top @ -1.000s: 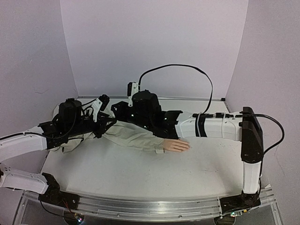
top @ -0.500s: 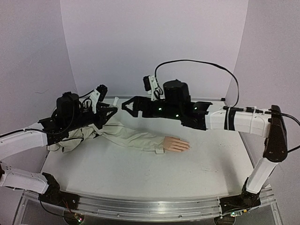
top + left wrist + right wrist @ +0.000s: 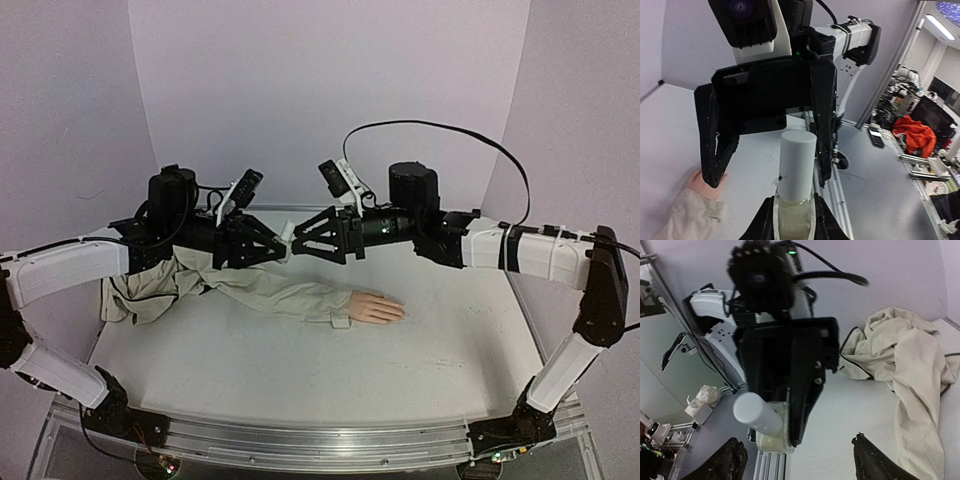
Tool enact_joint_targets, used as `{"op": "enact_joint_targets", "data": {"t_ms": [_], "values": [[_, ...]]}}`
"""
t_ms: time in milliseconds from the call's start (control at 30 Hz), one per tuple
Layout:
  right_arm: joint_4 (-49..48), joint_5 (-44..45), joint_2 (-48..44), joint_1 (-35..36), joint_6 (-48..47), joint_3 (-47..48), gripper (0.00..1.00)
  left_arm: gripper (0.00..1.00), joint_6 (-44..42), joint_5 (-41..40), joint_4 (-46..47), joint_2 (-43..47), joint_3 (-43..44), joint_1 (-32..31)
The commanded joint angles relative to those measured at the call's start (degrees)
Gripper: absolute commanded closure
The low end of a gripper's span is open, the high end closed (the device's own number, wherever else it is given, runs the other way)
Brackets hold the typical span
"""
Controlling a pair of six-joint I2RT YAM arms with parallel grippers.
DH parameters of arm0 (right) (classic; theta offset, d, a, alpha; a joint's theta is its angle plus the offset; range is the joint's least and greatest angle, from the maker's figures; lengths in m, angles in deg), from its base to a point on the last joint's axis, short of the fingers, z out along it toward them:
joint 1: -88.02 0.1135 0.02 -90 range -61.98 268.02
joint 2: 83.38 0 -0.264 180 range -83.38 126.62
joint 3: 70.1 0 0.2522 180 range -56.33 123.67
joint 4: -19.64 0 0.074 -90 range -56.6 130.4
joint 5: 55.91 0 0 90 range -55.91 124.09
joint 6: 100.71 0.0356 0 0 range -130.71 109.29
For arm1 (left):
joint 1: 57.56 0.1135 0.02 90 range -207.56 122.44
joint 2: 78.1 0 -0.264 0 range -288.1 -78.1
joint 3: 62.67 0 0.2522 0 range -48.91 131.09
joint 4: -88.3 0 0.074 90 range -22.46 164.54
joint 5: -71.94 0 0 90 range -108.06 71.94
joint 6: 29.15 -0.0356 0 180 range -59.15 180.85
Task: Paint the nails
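Observation:
A small bottle [image 3: 794, 217] of pale liquid with a white cap [image 3: 797, 167] is clamped in my left gripper [image 3: 794, 212], held in the air over the table. My right gripper [image 3: 300, 242] faces it tip to tip and stands open. Its fingers [image 3: 715, 145] straddle the cap without gripping it. In the right wrist view the cap [image 3: 756, 413] points at the camera between the spread right gripper [image 3: 802, 460]. Below lies the peach mannequin hand [image 3: 376, 308] in its beige sleeve [image 3: 270, 288]. The nails at its fingertips are too small to make out.
The rest of the beige jacket [image 3: 140, 290] is bunched at the table's left side, under the left arm. The table's metal front rail [image 3: 320, 445] runs along the near edge. Purple walls [image 3: 330, 90] close the back and sides.
Both grippers have shifted to the right. The left gripper has carried the bottle to the right. The right gripper has opened and swung round to meet the cap head-on.

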Motion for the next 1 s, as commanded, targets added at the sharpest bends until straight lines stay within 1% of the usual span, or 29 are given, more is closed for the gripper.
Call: {"op": "enact_joint_targets", "data": {"t_ms": [0,100,167,300,367,400,567,600,633,700,767,800,867,967], "values": [[-9.2,-11.6,-2.0,-0.1,-0.2,1.7,0.3,1.0,4.5,15.2,2.6,-2.0,3.7,0.1],[-10.8,-13.9,-0.4,0.1,1.5,3.4,0.39,1.0,4.9,16.0,2.7,-2.5,3.9,-0.2],[-11.3,-14.4,0.5,0.6,1.9,4.6,0.43,1.0,5.0,16.1,2.6,-2.6,3.9,-0.3],[-12.1,-15.1,2.1,1.3,2.6,6.8,0.55,1.0,5.1,16.0,2.6,-2.8,3.9,-0.3],[-12.5,-15.1,3.0,1.8,3.1,7.8,0.62,1.0,5.1,16.1,2.7,-2.9,3.9,-0.3],[-12.6,-15.2,3.5,2.0,3.4,8.3,0.64,1.0,5.2,16.1,2.7,-3.0,3.9,-0.3],[-12.9,-15.9,5.4,3.2,4.1,10.1,0.65,1.0,5.3,16.1,2.6,-3.1,3.9,-0.4],[-12.9,-15.8,5.6,3.5,4.1,10.2,0.67,1.0,5.3,16.1,2.6,-3.1,3.9,-0.4],[-13.0,-15.8,5.7,3.6,4.1,10.3,0.71,1.0,5.3,16.2,2.6,-3.2,3.9,-0.4],[-13.4,-15.6,5.9,3.9,4.5,10.4,0.84,1.0,5.3,16.2,2.7,-3.2,3.9,-0.4],[-14.0,-15.3,6.1,4.2,5.3,10.3,0.94,1.0,5.1,15.7,2.6,-2.8,3.9,-0.4],[-14.1,-15.0,6.2,4.6,5.5,10.0,1.0,1.0,5.0,15.1,2.7,-2.5,3.8,-0.4],[-14.6,-14.0,6.3,5.2,5.9,8.9,1.0,1.0,4.4,11.9,2.7,-1.3,3.3,-0.3],[-15.4,-10.6,6.3,6.1,6.7,6.2,1.0,1.0,3.0,1.7,2.7,2.0,1.3,0.4]]}}
